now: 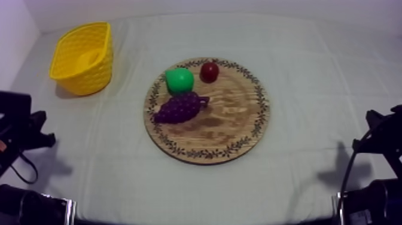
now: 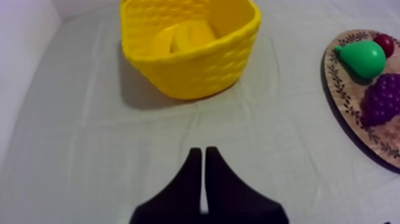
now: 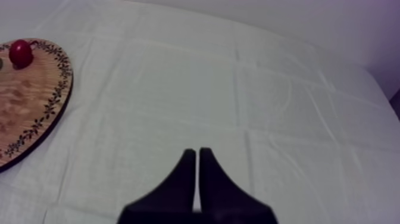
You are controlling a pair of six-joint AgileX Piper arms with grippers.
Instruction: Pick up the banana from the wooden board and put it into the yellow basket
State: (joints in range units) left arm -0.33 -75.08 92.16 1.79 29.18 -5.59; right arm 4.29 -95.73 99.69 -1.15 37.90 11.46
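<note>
You'll find the banana (image 2: 181, 39) lying inside the yellow basket (image 1: 84, 75) at the table's (image 1: 323, 90) far left, well apart from the wooden board (image 1: 233, 119). Your left jaws and right jaws are pressed together, empty.

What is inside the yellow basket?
The banana lies inside the basket. The near wall covers its lower part and the basket floor.
</note>
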